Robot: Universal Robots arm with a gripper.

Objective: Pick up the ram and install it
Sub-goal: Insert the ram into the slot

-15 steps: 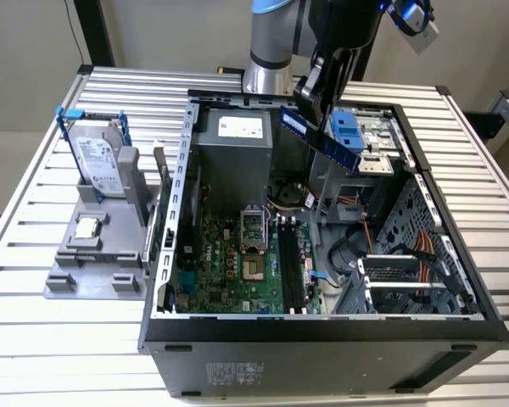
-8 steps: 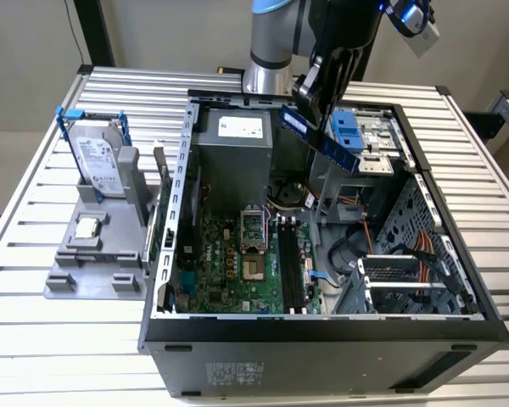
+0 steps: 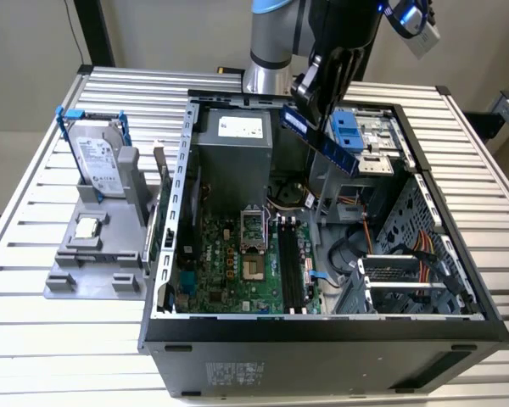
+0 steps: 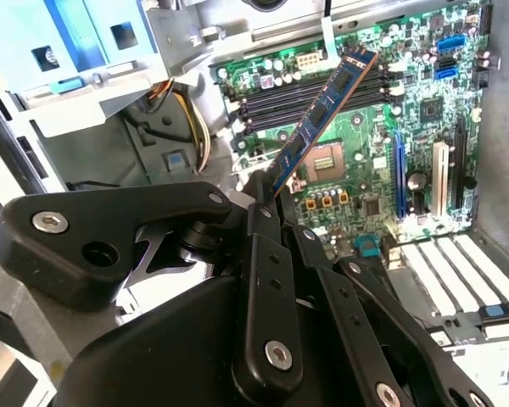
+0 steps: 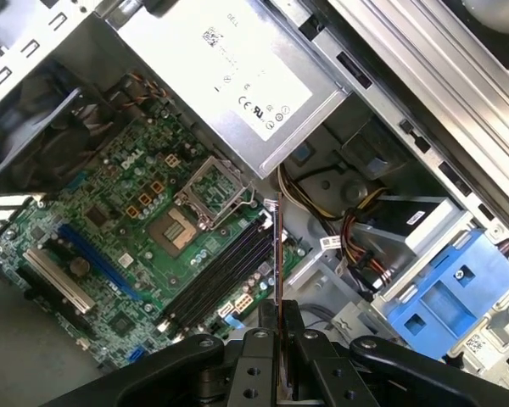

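The gripper (image 4: 267, 197) pinches the ram (image 4: 322, 110) near its middle, slanting toward the motherboard (image 4: 382, 170).

Lab — slatted bench (image 3: 68, 339), opened computer (image 3: 322, 358)

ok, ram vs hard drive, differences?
The ram is a thin dark-blue stick; the hard drive is a silver box with blue rails. The ram hangs tilted over the open case, held by the gripper; the hard drive stands upright in a grey holder outside it.
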